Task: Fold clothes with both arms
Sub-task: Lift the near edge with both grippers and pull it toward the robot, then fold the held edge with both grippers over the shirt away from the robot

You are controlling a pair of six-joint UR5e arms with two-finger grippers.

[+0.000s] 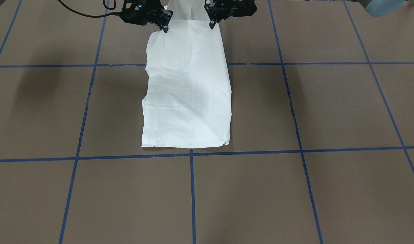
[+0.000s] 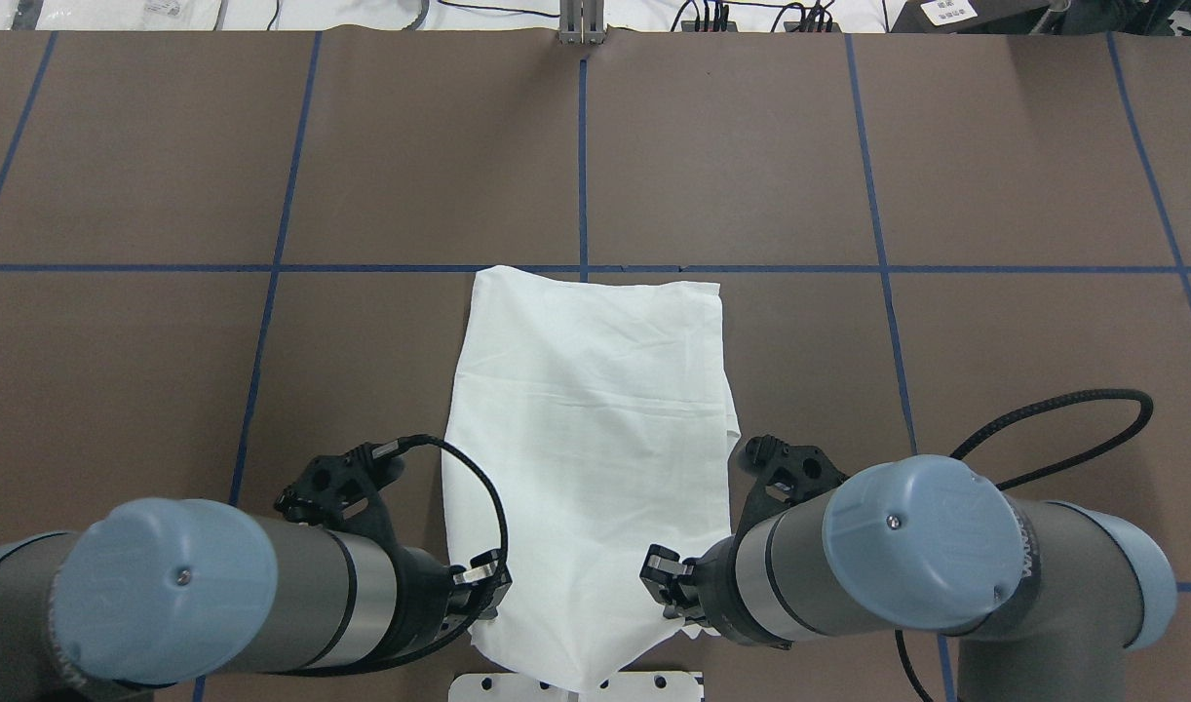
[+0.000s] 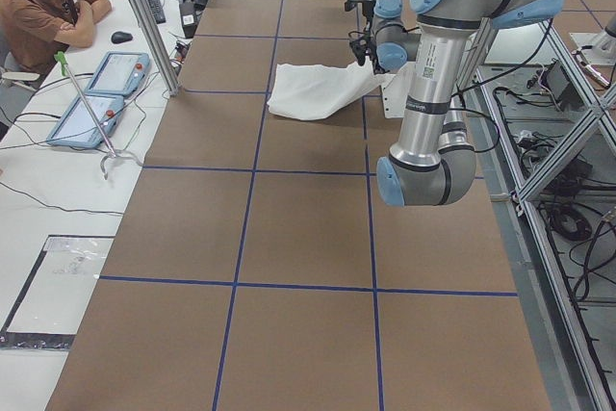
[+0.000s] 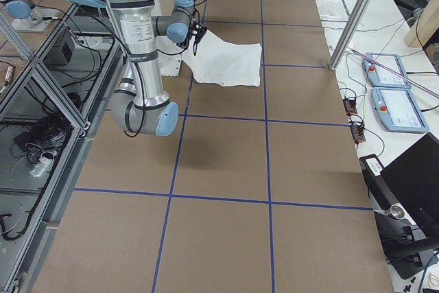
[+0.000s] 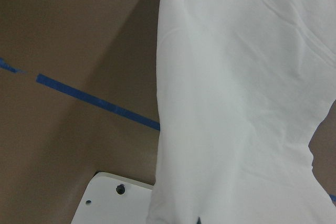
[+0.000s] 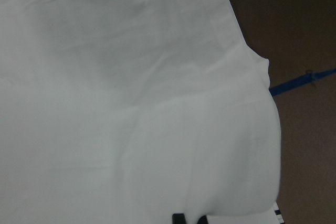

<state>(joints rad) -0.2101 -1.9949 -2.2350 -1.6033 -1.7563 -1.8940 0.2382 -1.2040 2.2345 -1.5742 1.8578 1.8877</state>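
- Brown tabletop [image 1: 247,196] fills the bottom of the front-facing view, closest to the lens. It runs out to every edge of that frame and is cut into big squares by blue tape lines [image 1: 192,196].
- Two grey arms come next in bulk. In the overhead view the left arm [image 2: 176,585] pushes in from the lower left corner and the right arm [image 2: 907,541] from the lower right. Each has a pale blue cap, and both angle in toward the bottom centre.
- Up in the top left corner of the exterior left view, a person [image 3: 38,7] in a brown top sits off to the side of the tabletop.
- White shirt [image 1: 188,91], folded into one long narrow strip, lies lengthways at the upper centre of the front-facing view.
  - Its lower end rests flat just above a horizontal tape line.
  - Its upper end is lifted off the surface between the two tools.
  - In the overhead view that raised end sags to a point at the bottom centre.
- White base plate [image 2: 479,685] with small holes peeks out at the bottom centre of the overhead view, under the sagging cloth.
- Left tool [image 1: 212,25], at the top of the front-facing view just right of centre, is pinched tight on one side edge of the shirt. The right tool [image 1: 165,29], a little to its left, is clamped on the opposite edge. The right wrist view is mostly white cloth, the left only about half.
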